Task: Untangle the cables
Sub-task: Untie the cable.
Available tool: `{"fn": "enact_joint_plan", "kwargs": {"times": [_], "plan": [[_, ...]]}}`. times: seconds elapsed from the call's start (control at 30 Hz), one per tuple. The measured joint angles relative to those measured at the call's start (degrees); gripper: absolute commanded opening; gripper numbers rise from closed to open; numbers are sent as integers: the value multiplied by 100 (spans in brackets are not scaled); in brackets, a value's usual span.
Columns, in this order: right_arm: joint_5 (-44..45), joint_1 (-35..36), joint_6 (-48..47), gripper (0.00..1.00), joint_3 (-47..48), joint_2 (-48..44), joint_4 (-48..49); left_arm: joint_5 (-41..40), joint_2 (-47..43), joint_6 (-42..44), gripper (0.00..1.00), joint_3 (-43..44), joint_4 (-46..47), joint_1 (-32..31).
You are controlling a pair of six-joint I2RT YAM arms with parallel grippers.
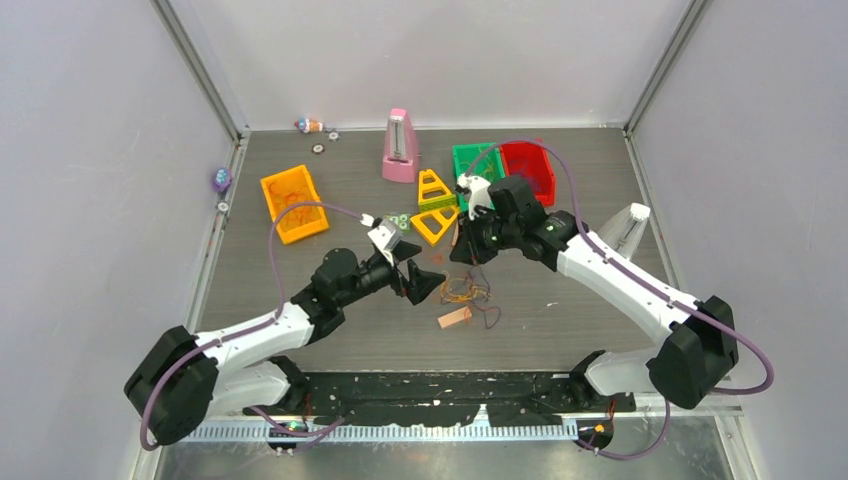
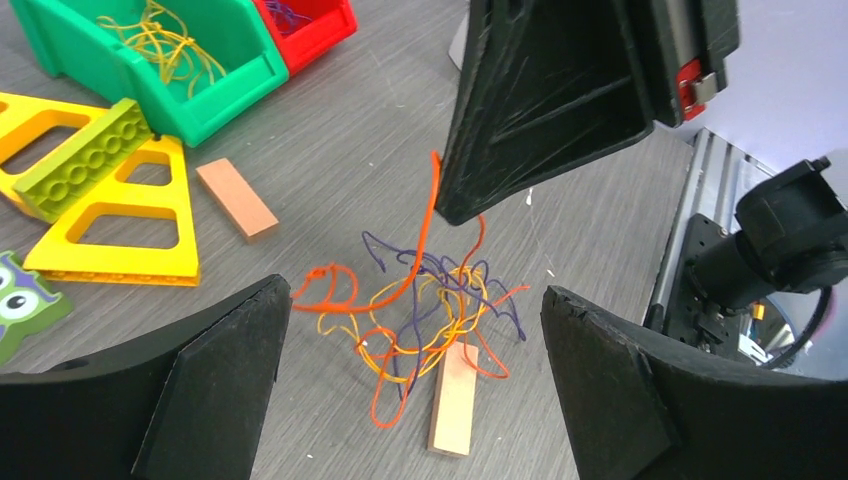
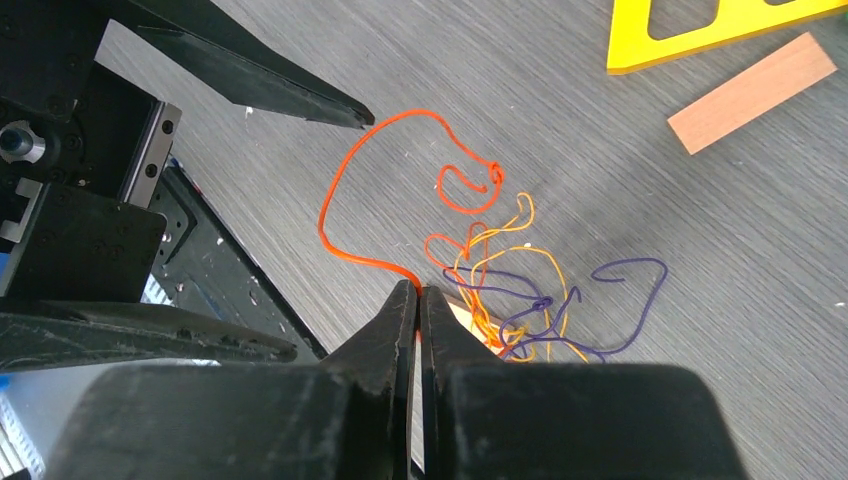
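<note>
The cables (image 2: 430, 320) are a small tangle of orange-red, yellow and dark purple strands on the grey table, seen in the top view (image 1: 466, 292) and the right wrist view (image 3: 510, 290). My right gripper (image 3: 417, 290) is shut on one orange-red strand (image 3: 335, 205) that rises from the tangle. The gripper hangs just above the tangle's far side (image 1: 463, 255) and shows in the left wrist view (image 2: 450, 212). My left gripper (image 2: 415, 290) is open and empty. Its fingers (image 2: 200, 400) stand wide on either side of the tangle, just left of it in the top view (image 1: 420, 280).
A tan block (image 2: 455, 400) lies under the tangle's near edge; another (image 2: 237, 198) lies by the yellow triangle frames (image 1: 435, 205). A green bin (image 1: 478, 160) with yellow strands, a red bin (image 1: 530, 165), an orange bin (image 1: 293, 203) and a pink metronome (image 1: 400, 147) stand behind.
</note>
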Motion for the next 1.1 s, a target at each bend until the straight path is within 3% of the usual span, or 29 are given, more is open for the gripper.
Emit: {"fn": "enact_joint_plan", "kwargs": {"times": [0.27,0.53,0.63,0.73,0.8,0.97,1.1], "plan": [[-92,192,-76,5,46,229,-20,627,457,-11,87,61,286,0],[-367,374,50,5,160,326,166,892,802,-59,74,260,323,0],[-505,433,157,6,186,404,304,962,872,-92,57,319,323,0],[-647,494,271,5,225,522,492,1040,949,-153,29,391,317,0],[-682,514,330,5,229,560,579,1119,1005,-151,19,452,269,0],[-728,437,446,5,221,542,496,1266,1071,20,16,525,90,22],[-562,448,479,5,175,402,549,1235,1071,-4,39,601,57,22]]}}
